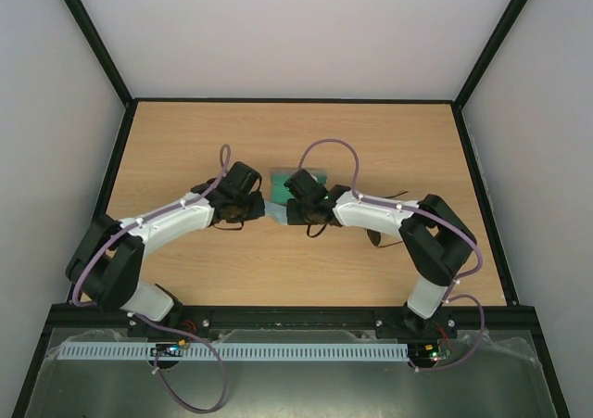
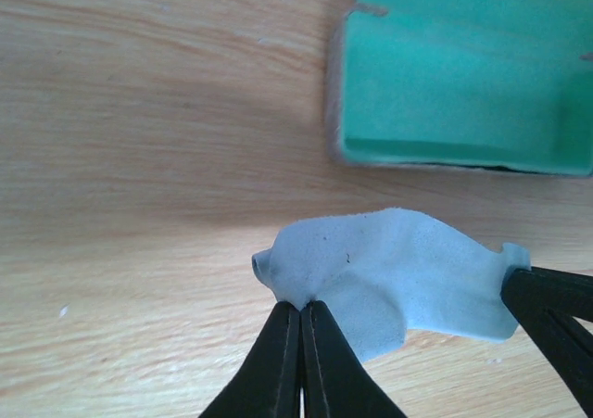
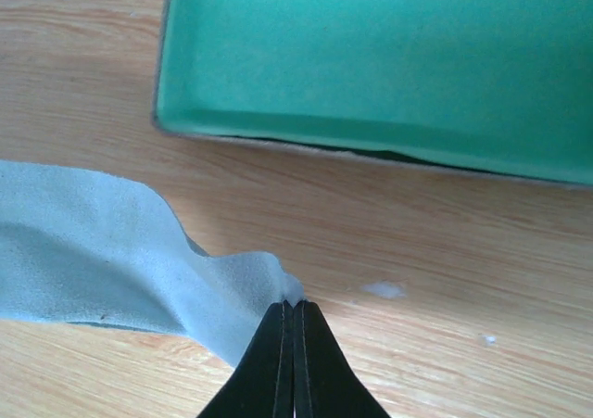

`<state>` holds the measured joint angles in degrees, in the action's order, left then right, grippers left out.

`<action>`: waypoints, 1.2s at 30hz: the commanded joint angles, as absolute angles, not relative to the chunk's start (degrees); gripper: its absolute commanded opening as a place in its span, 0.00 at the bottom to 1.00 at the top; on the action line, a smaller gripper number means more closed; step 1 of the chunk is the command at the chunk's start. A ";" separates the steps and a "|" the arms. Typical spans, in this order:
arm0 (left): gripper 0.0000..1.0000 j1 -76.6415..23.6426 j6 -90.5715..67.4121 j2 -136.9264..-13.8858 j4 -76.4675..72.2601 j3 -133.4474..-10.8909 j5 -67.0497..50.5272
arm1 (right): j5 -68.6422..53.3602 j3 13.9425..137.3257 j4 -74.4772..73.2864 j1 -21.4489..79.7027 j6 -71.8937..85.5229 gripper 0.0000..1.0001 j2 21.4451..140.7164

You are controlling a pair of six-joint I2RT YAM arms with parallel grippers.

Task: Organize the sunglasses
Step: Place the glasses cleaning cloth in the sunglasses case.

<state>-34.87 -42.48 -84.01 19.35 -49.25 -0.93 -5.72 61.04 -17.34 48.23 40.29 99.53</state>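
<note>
1. The left gripper (image 2: 299, 309) was clenched on one end of the light blue cloth (image 2: 398, 270). The right gripper (image 3: 293, 305) was clenched on the opposite end. The cloth sagged, rumpled, between them over the wooden table (image 1: 232, 140).
2. The grey case (image 2: 463, 66) lay open just beyond the cloth. Its green lining was bare in both wrist views.
3. The sunglasses (image 1: 376, 238) appeared in neither wrist view. In the top view, a dark shape with thin dark lines lay on the table, partly hidden under the right forearm and apart from the case. This was probably them.
4. Judgement: the pair would be light, its thin wire frame easily bent, and its lenses smooth, slippery and prone to scratching.
5. Judgement: the best hold would be at the bridge or on the frame beside a hinge, with a gentle closure. Lens faces and temple ends should be avoided.
6. Neither gripper was free for that hold while occupied with the cloth.
</note>
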 commanded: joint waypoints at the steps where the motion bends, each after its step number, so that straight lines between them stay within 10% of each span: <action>1: 0.02 -35.31 -41.38 -86.37 20.00 -53.04 -2.18 | -5.10 62.78 -20.48 46.29 38.03 0.01 97.56; 36: 0.02 -36.13 -40.55 -106.74 15.34 -68.99 -0.50 | -5.95 71.71 -27.04 33.00 27.52 0.01 105.59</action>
<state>-35.83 -41.28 -105.60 15.84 -67.57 -1.83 -6.92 69.71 -25.04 33.85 28.77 104.81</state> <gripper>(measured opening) 0.023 0.017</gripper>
